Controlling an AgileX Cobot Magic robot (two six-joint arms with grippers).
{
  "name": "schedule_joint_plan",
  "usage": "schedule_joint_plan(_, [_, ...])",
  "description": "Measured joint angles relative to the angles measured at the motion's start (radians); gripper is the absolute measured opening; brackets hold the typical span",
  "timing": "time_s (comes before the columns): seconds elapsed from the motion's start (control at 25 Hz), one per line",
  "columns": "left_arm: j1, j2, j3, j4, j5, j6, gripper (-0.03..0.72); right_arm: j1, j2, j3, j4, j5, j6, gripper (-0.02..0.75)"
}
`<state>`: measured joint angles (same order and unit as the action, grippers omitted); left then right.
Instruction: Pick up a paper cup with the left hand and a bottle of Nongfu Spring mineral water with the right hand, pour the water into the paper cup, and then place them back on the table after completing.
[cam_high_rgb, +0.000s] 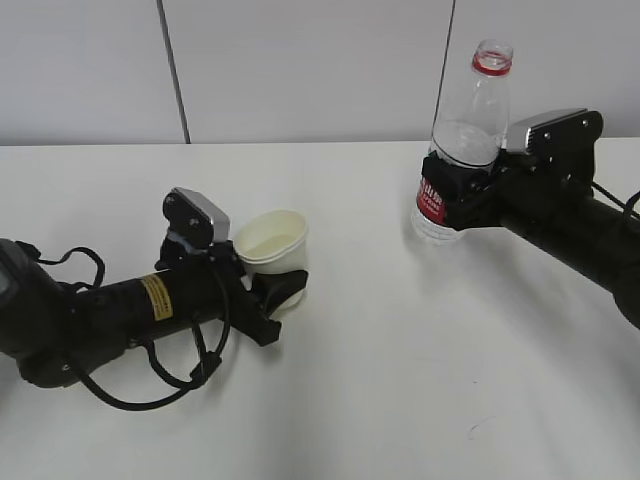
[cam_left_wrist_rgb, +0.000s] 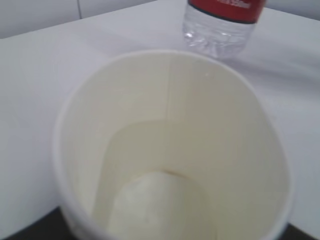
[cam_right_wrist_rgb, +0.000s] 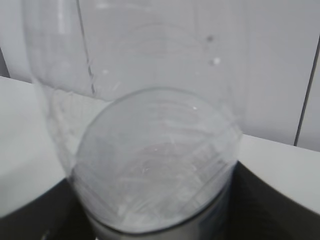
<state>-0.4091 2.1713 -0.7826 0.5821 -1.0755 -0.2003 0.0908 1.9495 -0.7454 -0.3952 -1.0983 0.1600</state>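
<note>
Left tool clenches the white paper cup, which stands on the white desk. Right tool grips the uncapped Nongfu Spring bottle at its red label, upright, its base above the desk, water low inside

Surface: plain white, flat, filled lower two thirds of exterior frame, met pale wall panels along upper edge. Paper cup stood upright on surface at left of centre, open mouth up, inside cream-coloured. Bottle held upright above surface at upper right, cap off, red ring at neck, red label low on body, water level about mid-body. Cup and bottle well apart. Small dark mark on surface at lower right.
</note>
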Motion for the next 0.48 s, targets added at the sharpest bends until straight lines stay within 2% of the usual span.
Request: schedule_joint_plan(0.48, [0.160,0.000,0.000,-0.058,0.038,0.103,0.363,0.000,0.000,0.000,0.000,0.064,0.037,0.461])
